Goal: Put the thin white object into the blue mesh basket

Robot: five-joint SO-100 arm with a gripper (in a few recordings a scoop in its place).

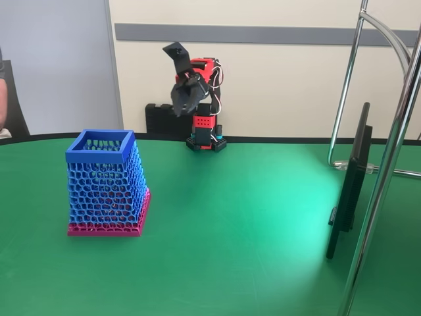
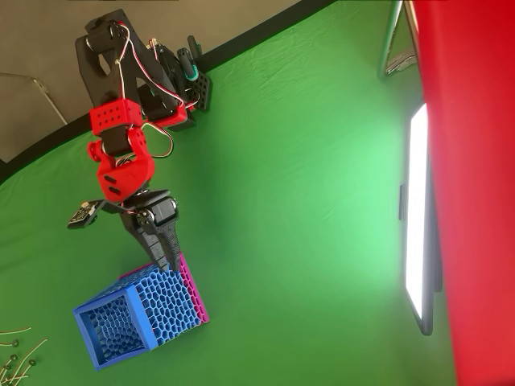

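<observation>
The blue mesh basket (image 1: 99, 157) stands upright on its pink base at the left of the green table, its opening facing up. In the overhead view the basket (image 2: 170, 302) is at the bottom left. My gripper (image 2: 164, 256) hangs just above the basket's pink-edged side, its black fingers partly open with nothing visible between them. In the fixed view the gripper (image 1: 185, 104) is raised in front of the red arm at the back of the table. Several thin white objects (image 2: 18, 347) lie at the bottom-left edge of the overhead view, left of the basket and well apart from the gripper.
A flat black monitor (image 1: 348, 191) stands on edge at the right, next to a chrome stand (image 1: 385, 178). A black block (image 1: 161, 120) sits beside the arm's base at the back. Open green cloth (image 1: 230, 224) stretches between the basket and the monitor.
</observation>
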